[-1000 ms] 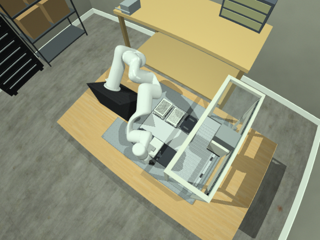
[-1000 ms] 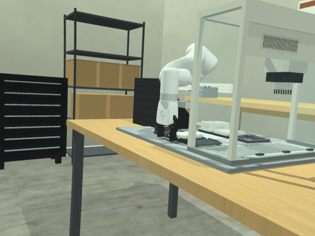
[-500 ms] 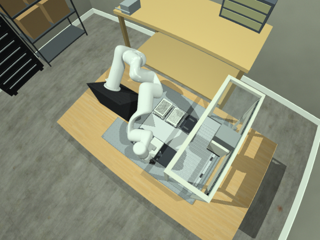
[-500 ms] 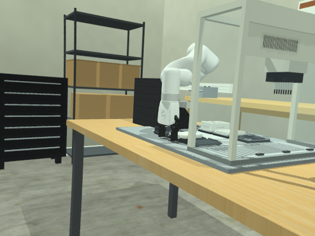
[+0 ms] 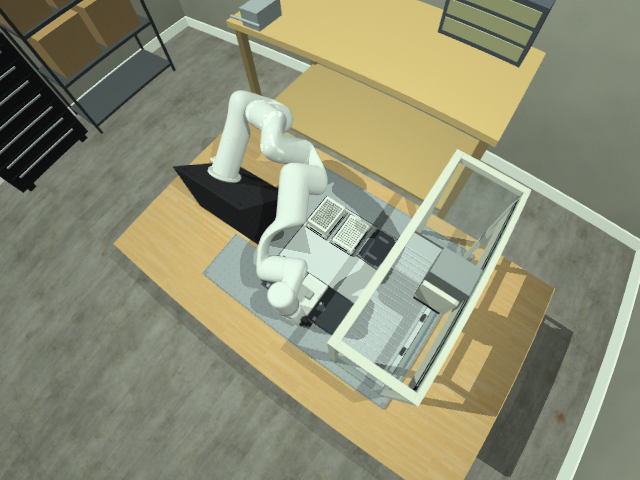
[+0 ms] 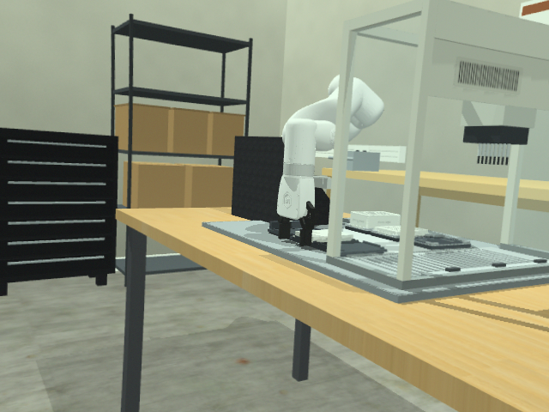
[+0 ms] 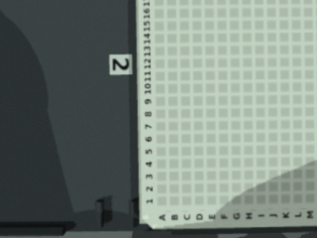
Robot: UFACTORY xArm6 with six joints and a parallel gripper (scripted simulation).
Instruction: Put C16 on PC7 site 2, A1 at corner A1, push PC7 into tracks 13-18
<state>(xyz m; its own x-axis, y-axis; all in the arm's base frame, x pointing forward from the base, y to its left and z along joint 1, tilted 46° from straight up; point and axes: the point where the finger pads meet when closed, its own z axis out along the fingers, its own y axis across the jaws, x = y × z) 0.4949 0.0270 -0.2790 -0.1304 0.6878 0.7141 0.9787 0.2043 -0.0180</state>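
The 384-well plate C16 (image 7: 228, 109) lies on the dark carrier PC7 (image 5: 333, 310) (image 7: 121, 64) beside the site label 2. Its A1 corner (image 7: 151, 210) is at the lower left of the wrist view, next to two small locators (image 7: 119, 210). In the exterior view the plate (image 6: 325, 233) shows as a white slab on the carrier (image 6: 354, 248). My gripper (image 6: 294, 233) is open and empty, with its black fingers low over the carrier's near end, just beside the plate. It also shows in the top view (image 5: 305, 312). The carrier sits on the apron in front of the rails (image 5: 398, 304).
The deep-well block C51 (image 5: 325, 214) and the 96-well plate C15 (image 5: 351, 232) sit in their nests; nest S3 (image 5: 377, 246) is empty. The instrument's white frame (image 5: 429, 279) stands over the rails, one post (image 6: 339, 177) close to the gripper.
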